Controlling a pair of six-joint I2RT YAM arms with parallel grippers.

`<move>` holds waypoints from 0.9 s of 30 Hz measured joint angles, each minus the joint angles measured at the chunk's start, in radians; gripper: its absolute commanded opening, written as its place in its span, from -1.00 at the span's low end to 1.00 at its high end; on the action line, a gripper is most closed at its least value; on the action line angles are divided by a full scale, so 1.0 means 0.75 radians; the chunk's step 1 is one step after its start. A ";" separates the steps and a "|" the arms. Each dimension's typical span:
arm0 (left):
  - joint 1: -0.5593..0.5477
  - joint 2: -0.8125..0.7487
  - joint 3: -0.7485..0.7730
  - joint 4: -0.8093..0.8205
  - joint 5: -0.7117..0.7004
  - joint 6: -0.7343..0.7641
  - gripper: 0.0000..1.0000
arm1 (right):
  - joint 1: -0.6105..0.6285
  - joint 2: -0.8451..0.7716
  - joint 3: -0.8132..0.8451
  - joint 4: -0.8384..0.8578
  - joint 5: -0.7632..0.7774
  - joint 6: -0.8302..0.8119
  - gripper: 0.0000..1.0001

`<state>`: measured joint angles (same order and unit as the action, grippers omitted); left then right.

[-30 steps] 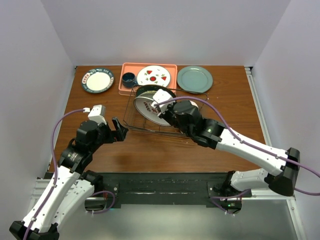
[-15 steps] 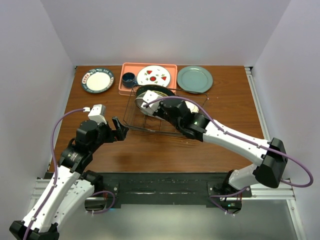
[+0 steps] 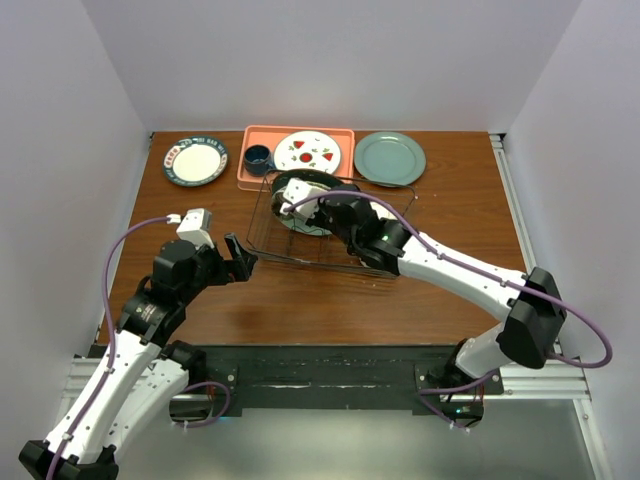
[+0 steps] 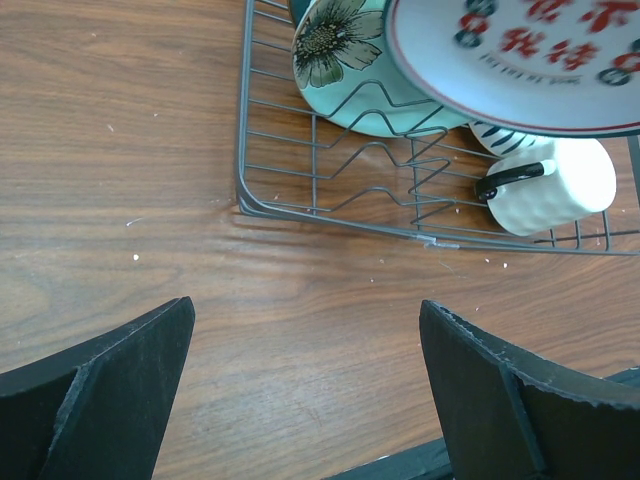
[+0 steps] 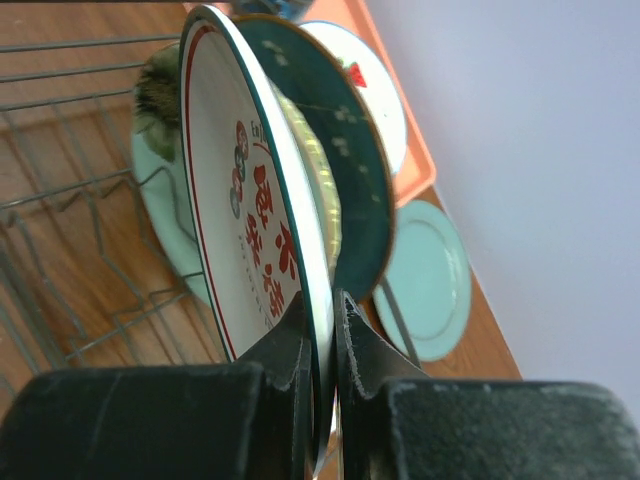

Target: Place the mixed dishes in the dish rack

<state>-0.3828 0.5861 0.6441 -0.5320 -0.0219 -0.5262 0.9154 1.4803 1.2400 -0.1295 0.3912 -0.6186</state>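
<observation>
The white dark-green-rimmed plate [image 5: 240, 250] stands on edge at the left end of the dish rack [image 4: 330, 222], its printed face toward the rack's near side. The right tool [image 5: 325, 330] pinches its rim, with the arm stretched over the rack. The left tool [image 4: 305, 375] hangs spread off the rack's near-left corner.
</observation>
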 measured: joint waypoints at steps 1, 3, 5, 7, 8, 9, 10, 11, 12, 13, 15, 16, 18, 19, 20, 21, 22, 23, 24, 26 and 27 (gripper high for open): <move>0.000 0.002 0.000 0.000 0.000 0.000 1.00 | -0.001 0.009 0.000 -0.005 -0.021 -0.005 -1.00; 0.000 0.003 0.000 0.000 0.000 0.000 1.00 | -0.001 0.022 0.000 -0.019 -0.043 -0.016 -1.00; 0.000 0.005 0.000 0.000 0.000 0.000 1.00 | -0.001 0.027 0.000 -0.027 -0.069 -0.024 -1.00; 0.000 0.007 0.000 0.000 0.000 0.000 1.00 | -0.002 0.027 0.000 -0.028 -0.082 -0.029 -1.00; 0.000 0.008 0.000 0.000 0.000 0.000 1.00 | -0.002 0.027 0.000 -0.026 -0.089 -0.031 -1.00; 0.000 0.009 0.000 0.000 0.000 0.000 1.00 | -0.003 0.027 0.000 -0.026 -0.093 -0.034 -1.00; 0.000 0.010 0.000 0.000 0.000 0.000 1.00 | -0.003 0.028 0.000 -0.027 -0.093 -0.037 -1.00; 0.000 0.010 0.000 0.000 0.000 0.000 1.00 | -0.003 0.033 0.001 -0.025 -0.093 -0.039 -1.00; 0.000 0.010 0.000 0.000 0.000 0.000 1.00 | -0.003 0.041 0.003 -0.025 -0.093 -0.040 -1.00; 0.000 0.011 0.000 0.000 0.000 0.000 1.00 | -0.003 0.052 0.007 -0.024 -0.093 -0.040 -1.00; 0.000 0.012 0.000 0.000 0.000 0.000 1.00 | -0.003 0.091 0.030 -0.039 -0.096 -0.041 -1.00; 0.000 0.012 0.000 -0.001 0.000 0.000 1.00 | -0.003 0.119 0.051 -0.054 -0.099 -0.040 -1.00; 0.000 0.014 0.000 0.000 0.000 0.000 1.00 | -0.003 0.177 0.096 -0.084 -0.108 -0.038 -1.00; 0.000 0.014 0.000 0.000 0.000 0.000 1.00 | -0.003 0.208 0.119 -0.098 -0.113 -0.037 -1.00; 0.000 0.015 0.000 0.000 0.000 0.000 1.00 | -0.003 0.234 0.136 -0.108 -0.122 -0.035 -1.00; 0.000 0.015 0.000 0.000 0.000 0.000 1.00 | -0.003 0.255 0.147 -0.121 -0.128 -0.031 -1.00; 0.000 0.016 0.000 0.000 0.000 0.000 1.00 | -0.003 0.272 0.154 -0.131 -0.127 -0.026 -1.00; 0.000 0.016 0.000 0.000 0.000 0.000 1.00 | -0.003 0.287 0.159 -0.139 -0.127 -0.023 -1.00; 0.000 0.016 0.000 0.000 0.000 0.000 1.00 | -0.003 0.298 0.162 -0.141 -0.127 -0.021 -0.93; 0.000 0.016 0.000 0.000 -0.001 0.000 1.00 | -0.003 0.320 0.177 -0.154 -0.120 -0.016 -0.68; 0.000 0.016 0.000 0.000 0.000 -0.001 1.00 | -0.005 0.329 0.188 -0.162 -0.117 -0.008 -0.48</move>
<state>-0.3828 0.5983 0.6441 -0.5320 -0.0219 -0.5266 0.9119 1.7271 1.3811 -0.2512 0.3031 -0.6247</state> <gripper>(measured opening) 0.997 0.084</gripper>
